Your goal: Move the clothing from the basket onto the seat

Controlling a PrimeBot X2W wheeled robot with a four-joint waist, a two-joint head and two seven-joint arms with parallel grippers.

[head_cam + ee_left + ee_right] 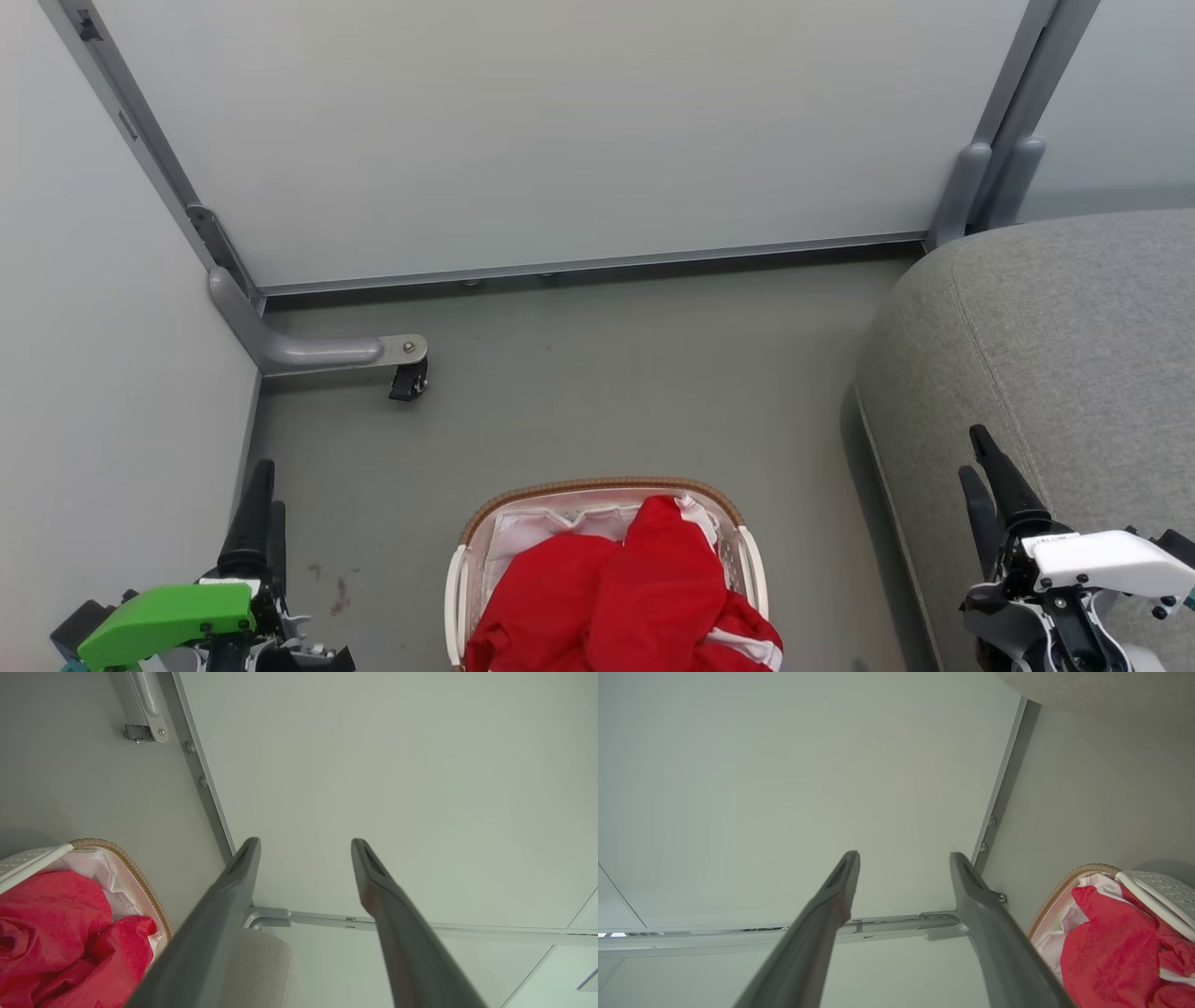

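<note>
The clothing is bright red, soft and crumpled, with white stripe trim along one fold, heaped in the basket, which stands on the floor at the bottom middle of the head view. The basket is oval, with a brown woven rim, white plastic handles and a white cloth liner showing behind the heap. The seat is a big grey upholstered cushion, coarse-woven, with rounded edges and a stitched seam; it stands to the robot's right of the basket, bare floor between them. The floor is smooth and dull grey-green. Pale matt wall panels in grey metal frames close the corner, and a rounded metal foot ends in a small black caster.

The left gripper, green-cased, hangs at the lower left; the right gripper, white-cased, at the lower right, before the seat's front face. The head view gives each pair of long dark fingers edge-on; the wrist views look along them and show both pairs spread wide, tapering, with only wall between. The right wrist view brings out fine perforations in the basket's white plastic; the left wrist view catches the seat's rounded corner beside the basket
</note>
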